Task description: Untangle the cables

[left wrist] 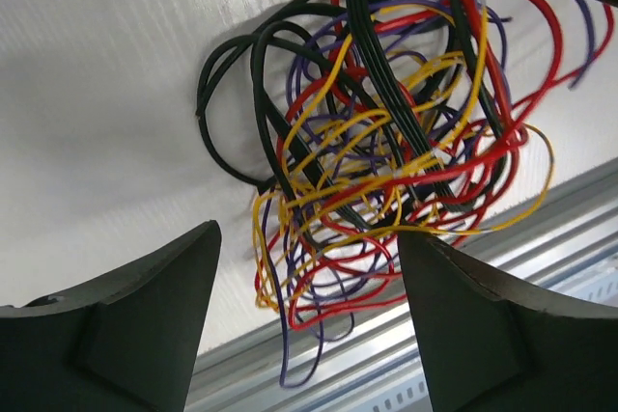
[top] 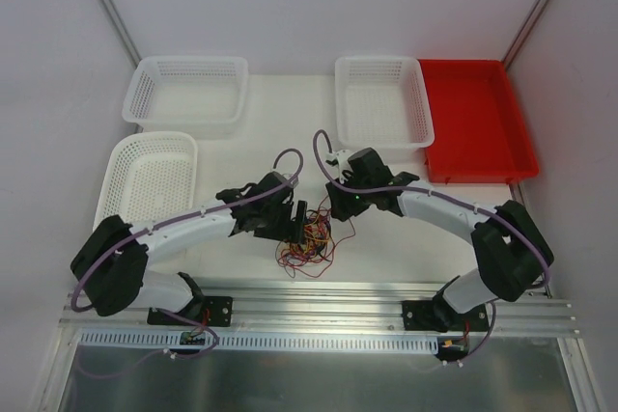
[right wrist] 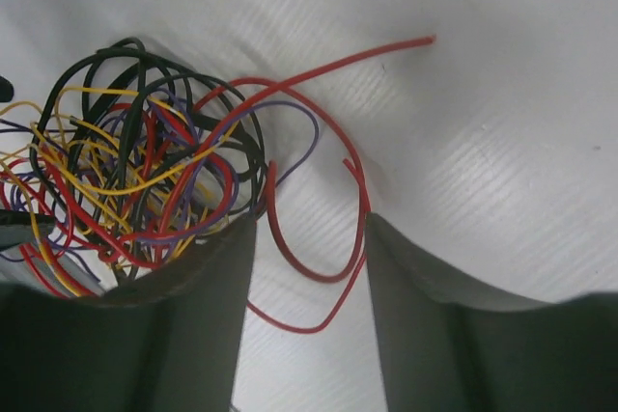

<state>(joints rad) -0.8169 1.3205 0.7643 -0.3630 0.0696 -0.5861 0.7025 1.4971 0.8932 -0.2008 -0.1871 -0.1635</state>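
The cables (left wrist: 386, 142) are being borne by the table (left wrist: 97, 94), just right of the left gripper (left wrist: 307, 238), left of the right gripper (right wrist: 309, 224).

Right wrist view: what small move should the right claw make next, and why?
Probably lower the right claw and close on the red cable: the open jaws straddle its loop, which lies clear of the tangle.

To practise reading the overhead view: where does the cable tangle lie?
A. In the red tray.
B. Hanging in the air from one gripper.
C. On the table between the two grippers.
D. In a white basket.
C: the cables lie on the white table, between the left gripper and the right gripper, both open.
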